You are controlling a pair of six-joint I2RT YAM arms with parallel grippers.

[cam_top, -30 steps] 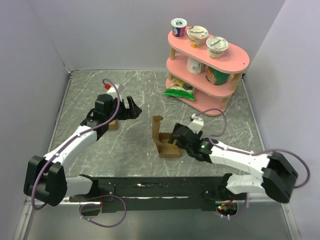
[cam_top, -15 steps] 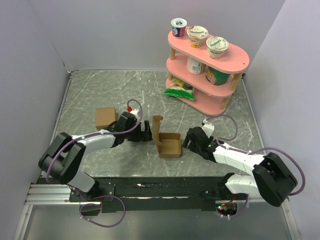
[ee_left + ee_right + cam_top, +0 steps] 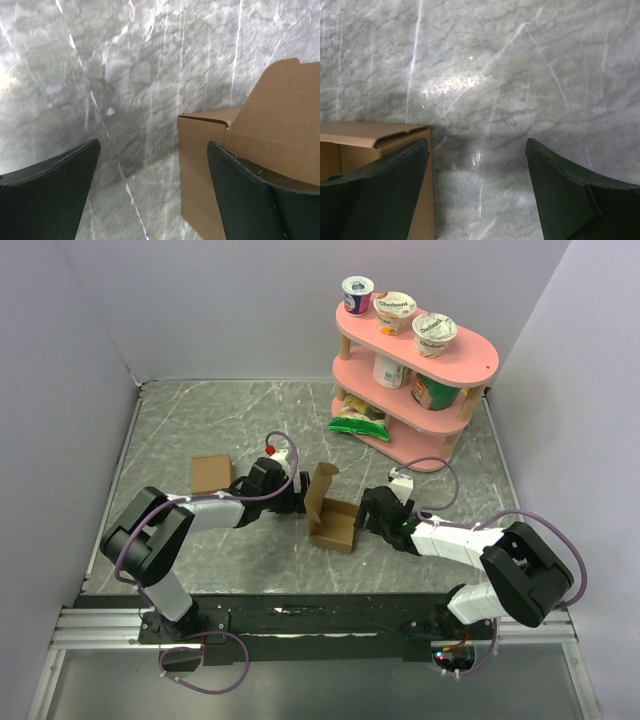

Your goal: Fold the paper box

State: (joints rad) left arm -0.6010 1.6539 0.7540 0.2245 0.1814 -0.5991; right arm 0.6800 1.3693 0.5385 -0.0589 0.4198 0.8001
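Open-topped brown cardboard paper box (image 3: 338, 530) sits on grey marble desk (image 3: 200, 420), lid flap (image 3: 321, 483) up. Left end effector (image 3: 288, 502) is just beside its left wall, right end effector (image 3: 368, 512) just beside the opposite wall. Both are spread wide and empty, likely bracketing it to steady the walls before closing the flap.

Matt brown cardboard paper box (image 3: 336, 525) on glossy marbled table (image 3: 200, 420)

White arms (image 3: 452, 538), black joints (image 3: 520, 585), purple cables (image 3: 430, 460).

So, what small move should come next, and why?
Probably the left gripper should tip the upright lid flap over the paper box while the right gripper braces it: the box stands open-topped, and both open grippers flank it, holding nothing.
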